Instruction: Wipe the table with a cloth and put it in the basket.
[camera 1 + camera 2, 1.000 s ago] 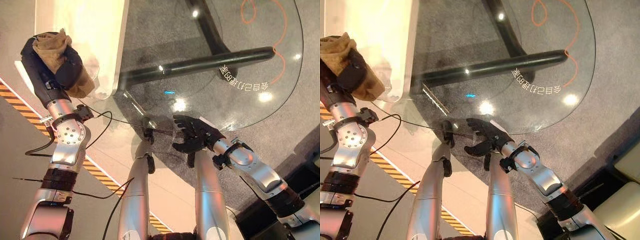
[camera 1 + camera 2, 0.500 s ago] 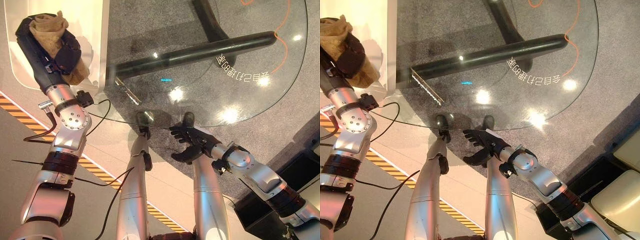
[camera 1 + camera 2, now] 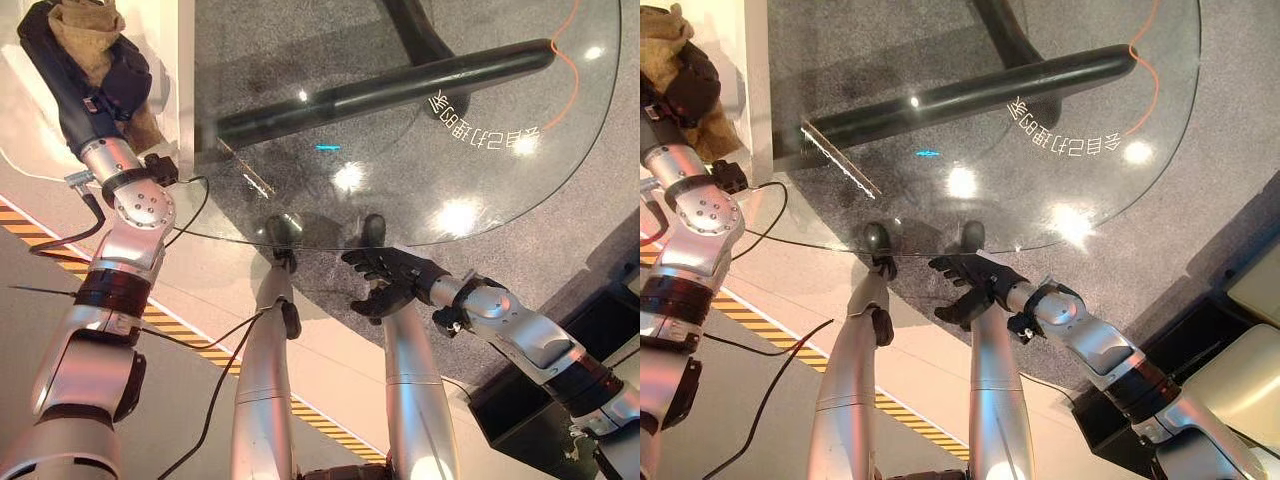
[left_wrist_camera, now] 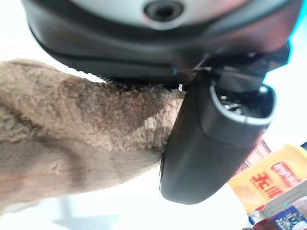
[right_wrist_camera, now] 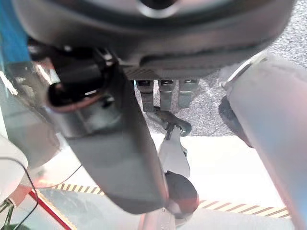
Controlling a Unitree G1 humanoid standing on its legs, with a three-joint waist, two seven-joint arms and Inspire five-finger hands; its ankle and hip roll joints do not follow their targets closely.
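A tan fluffy cloth (image 3: 85,30) is bunched in my left hand (image 3: 62,72), whose fingers are curled round it at the far left. The left wrist view shows the cloth (image 4: 72,129) pressed under the thumb (image 4: 211,139). This hand is held up over the white basket (image 3: 186,60) beside the round glass table (image 3: 400,150). My right hand (image 3: 385,282) hangs just off the table's near edge, with its fingers relaxed and nothing in it. Its thumb (image 5: 110,139) and straight fingers (image 5: 165,93) appear in the right wrist view.
A black table leg (image 3: 400,90) runs beneath the glass. Yellow and black striped tape (image 3: 180,330) crosses the floor at lower left. An orange line (image 3: 572,65) curves on the glass table top at the far right. A dark box (image 3: 600,330) stands at the right.
The whole picture has shifted, so the camera moved. My left hand keeps the cloth and sits further over the basket. My right hand has come back off the table's edge.
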